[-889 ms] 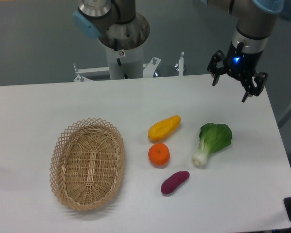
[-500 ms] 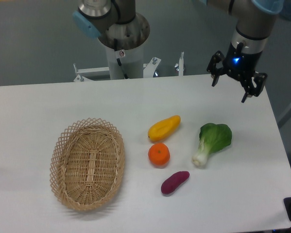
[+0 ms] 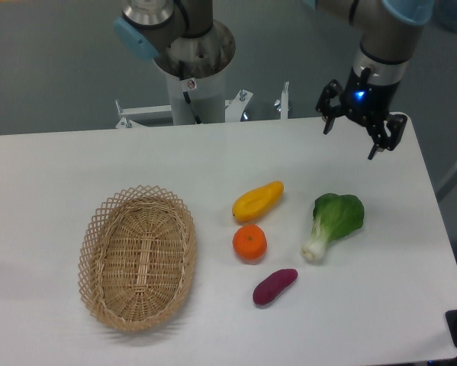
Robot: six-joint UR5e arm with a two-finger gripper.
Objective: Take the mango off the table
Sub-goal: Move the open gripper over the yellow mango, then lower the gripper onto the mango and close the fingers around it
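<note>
The mango (image 3: 257, 200) is an elongated yellow fruit shading to orange at its upper right end. It lies near the middle of the white table (image 3: 53, 175). My gripper (image 3: 351, 141) hangs above the table's far right part, well up and to the right of the mango. Its fingers (image 3: 326, 123) are spread apart and hold nothing.
A round orange (image 3: 249, 242) lies just below the mango, and a purple sweet potato (image 3: 275, 287) below that. A bok choy (image 3: 332, 223) lies to the right. A wicker basket (image 3: 138, 256) stands at the left. The arm's base (image 3: 192, 65) stands behind the table's far edge.
My gripper has moved a little to the left in the picture, still open. The objects on the table have not moved.
</note>
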